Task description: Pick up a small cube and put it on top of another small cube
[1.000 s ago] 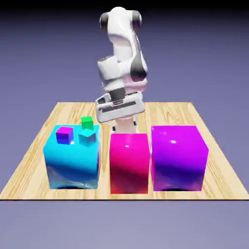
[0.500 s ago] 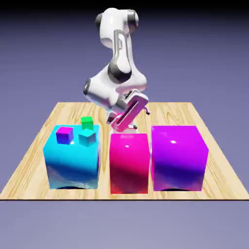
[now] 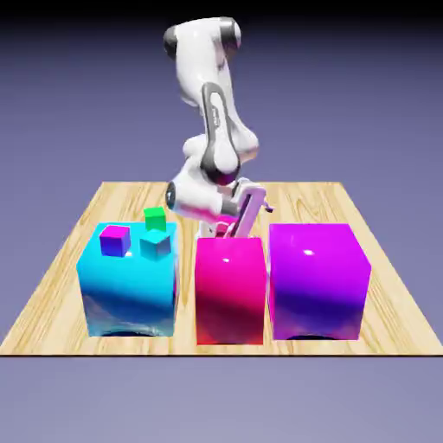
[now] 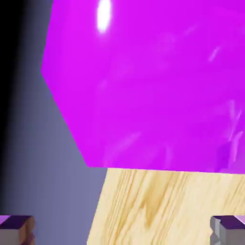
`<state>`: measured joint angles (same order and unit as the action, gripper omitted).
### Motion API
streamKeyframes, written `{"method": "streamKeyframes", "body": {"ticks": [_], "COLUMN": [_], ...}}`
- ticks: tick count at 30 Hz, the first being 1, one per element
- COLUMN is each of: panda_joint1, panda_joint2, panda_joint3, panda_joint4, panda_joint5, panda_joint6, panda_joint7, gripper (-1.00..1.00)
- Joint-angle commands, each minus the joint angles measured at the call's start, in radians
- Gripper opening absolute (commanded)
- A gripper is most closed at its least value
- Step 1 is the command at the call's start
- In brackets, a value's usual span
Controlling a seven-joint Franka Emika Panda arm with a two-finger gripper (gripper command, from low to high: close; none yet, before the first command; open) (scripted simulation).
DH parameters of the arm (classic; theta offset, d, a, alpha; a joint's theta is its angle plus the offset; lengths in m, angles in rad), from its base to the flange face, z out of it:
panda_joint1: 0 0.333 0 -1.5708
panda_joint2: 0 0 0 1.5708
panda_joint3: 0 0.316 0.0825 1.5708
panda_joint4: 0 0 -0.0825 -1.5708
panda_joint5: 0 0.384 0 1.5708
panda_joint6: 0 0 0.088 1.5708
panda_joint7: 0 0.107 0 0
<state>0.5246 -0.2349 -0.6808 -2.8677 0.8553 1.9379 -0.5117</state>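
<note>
The small cubes are out of view in the hand view. My gripper (image 3: 234,221) hangs low behind the big pink block (image 3: 229,290), tilted toward the gap between it and the big purple block (image 3: 317,281). In the hand view the two grey fingertips (image 4: 17,228) stand far apart at the bottom corners, so the gripper (image 4: 122,230) is open with nothing between them. The glossy purple block (image 4: 153,81) fills most of that view, with bare wood of the table (image 4: 153,210) below it.
A big cyan block (image 3: 130,290) stands at the exterior view's left. On its top sit a small purple cube (image 3: 114,240), a small teal cube (image 3: 156,246) and a small green cube (image 3: 155,218). The wooden table (image 3: 52,285) ends just in front of the blocks.
The arm has swung and twisted, carrying the hand down and toward the exterior view's right, from above the pink block to low behind it. The jaws have stayed open.
</note>
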Motion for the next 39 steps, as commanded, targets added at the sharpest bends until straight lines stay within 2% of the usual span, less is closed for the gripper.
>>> {"method": "streamKeyframes", "body": {"ticks": [1, 16, 25, 35, 39], "panda_joint1": [0.006, 0.103, -0.213, -0.077, -0.053], "panda_joint2": [0.009, 0.150, 0.007, 0.082, 0.194], "panda_joint3": [-0.001, -0.022, 0.165, 0.117, 0.169], "panda_joint4": [-0.007, -0.113, -0.164, -0.173, -0.141], "panda_joint5": [-0.001, -0.013, -0.247, -0.040, 0.134], "panda_joint6": [0.019, 0.305, 0.580, 0.495, 0.490], "panda_joint7": [-0.044, -0.696, -1.087, -1.466, -1.586], "gripper": [0.00, 0.00, 0.00, 0.00, 0.00]}}
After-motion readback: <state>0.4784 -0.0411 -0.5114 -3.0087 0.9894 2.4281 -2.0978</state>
